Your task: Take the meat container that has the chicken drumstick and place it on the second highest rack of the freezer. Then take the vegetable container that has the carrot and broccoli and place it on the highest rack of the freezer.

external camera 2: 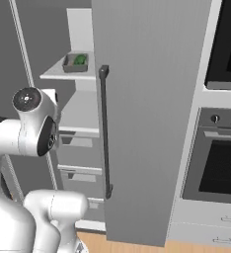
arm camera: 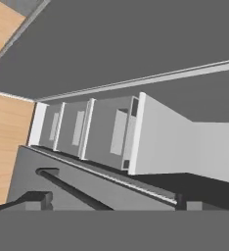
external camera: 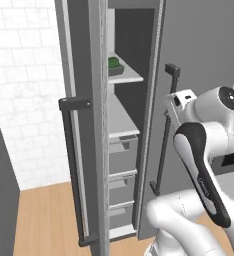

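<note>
On the top rack [external camera 2: 68, 74] of the open freezer [external camera: 154, 75] sits a tray [external camera 2: 75, 63] with broccoli [external camera 2: 80, 60] showing, so I judge the vegetable placement done; the shelf [external camera 2: 80, 116] below looks bare. I have the arm folded back, elbow high, hand camera rolled sideways toward the drawers [arm camera: 82, 130]; I cannot tell how the jaws stand.

— What sits on the highest rack [external camera: 125, 76]?
— A dark container [external camera 2: 75, 63] holding the broccoli [external camera 2: 80, 60], at about the claw's level.
— And the shelf below [external camera 2: 80, 112]?
— Bare, over grey drawers [external camera: 122, 155].
</note>
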Controlling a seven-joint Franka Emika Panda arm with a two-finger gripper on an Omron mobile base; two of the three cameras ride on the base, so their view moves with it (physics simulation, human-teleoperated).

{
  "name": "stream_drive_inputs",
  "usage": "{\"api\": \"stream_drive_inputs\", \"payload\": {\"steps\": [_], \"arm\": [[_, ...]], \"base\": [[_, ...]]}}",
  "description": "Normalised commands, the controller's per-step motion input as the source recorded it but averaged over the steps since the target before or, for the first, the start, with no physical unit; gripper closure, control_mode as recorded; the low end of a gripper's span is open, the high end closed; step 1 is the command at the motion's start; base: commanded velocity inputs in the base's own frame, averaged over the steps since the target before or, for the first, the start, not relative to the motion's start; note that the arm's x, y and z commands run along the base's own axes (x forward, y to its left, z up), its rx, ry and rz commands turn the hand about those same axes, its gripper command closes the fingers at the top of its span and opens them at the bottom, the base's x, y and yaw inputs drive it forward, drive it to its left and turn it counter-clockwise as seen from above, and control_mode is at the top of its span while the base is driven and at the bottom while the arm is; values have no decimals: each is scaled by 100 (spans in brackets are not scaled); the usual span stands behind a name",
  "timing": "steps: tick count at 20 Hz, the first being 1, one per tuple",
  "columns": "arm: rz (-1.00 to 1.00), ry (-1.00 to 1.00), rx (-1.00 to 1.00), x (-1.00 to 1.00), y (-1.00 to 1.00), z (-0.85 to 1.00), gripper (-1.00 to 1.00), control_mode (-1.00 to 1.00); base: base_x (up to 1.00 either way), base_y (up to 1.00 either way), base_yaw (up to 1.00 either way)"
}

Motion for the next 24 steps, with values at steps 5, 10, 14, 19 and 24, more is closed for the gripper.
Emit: {"api": "stream_drive_inputs", "payload": {"steps": [5, 10, 14, 19, 24], "arm": [[0, 0, 0, 0, 0, 0, -100, 100], [0, 0, 0, 0, 0, 0, -100, 100], [0, 0, 0, 0, 0, 0, -100, 100], [0, 0, 0, 0, 0, 0, -100, 100], [0, 0, 0, 0, 0, 0, -100, 100]], "base": [[-31, -35, -7], [13, -91, -16], [43, -100, -6], [39, -100, -17], [40, -100, -18]]}}
